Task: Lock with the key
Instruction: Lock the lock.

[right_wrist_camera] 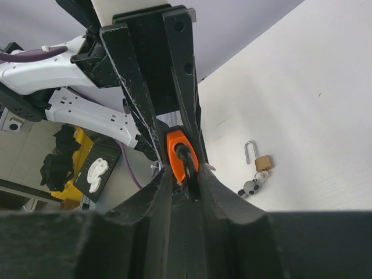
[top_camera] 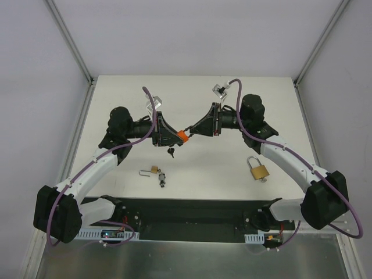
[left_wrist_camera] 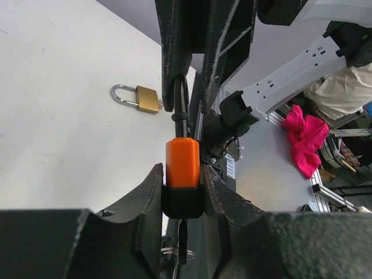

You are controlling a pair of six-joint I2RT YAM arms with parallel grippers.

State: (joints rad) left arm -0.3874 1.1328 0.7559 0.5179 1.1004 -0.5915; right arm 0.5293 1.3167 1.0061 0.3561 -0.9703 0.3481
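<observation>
While both grippers squeeze the orange lock mid-air, left gripper clamped on its body and right gripper on the shackle end, the key dangles just below the left fingers. Halfway, I'd guess: can't tell if it's locked yet.

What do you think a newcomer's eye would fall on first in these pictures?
First comes the orange padlock, held above mid-table between the left gripper and the right gripper, with a key hanging below it. Next come two locks lying on the table: a small brass padlock, whose shackle looks open, near the left arm, and a larger brass padlock beside the right arm.
</observation>
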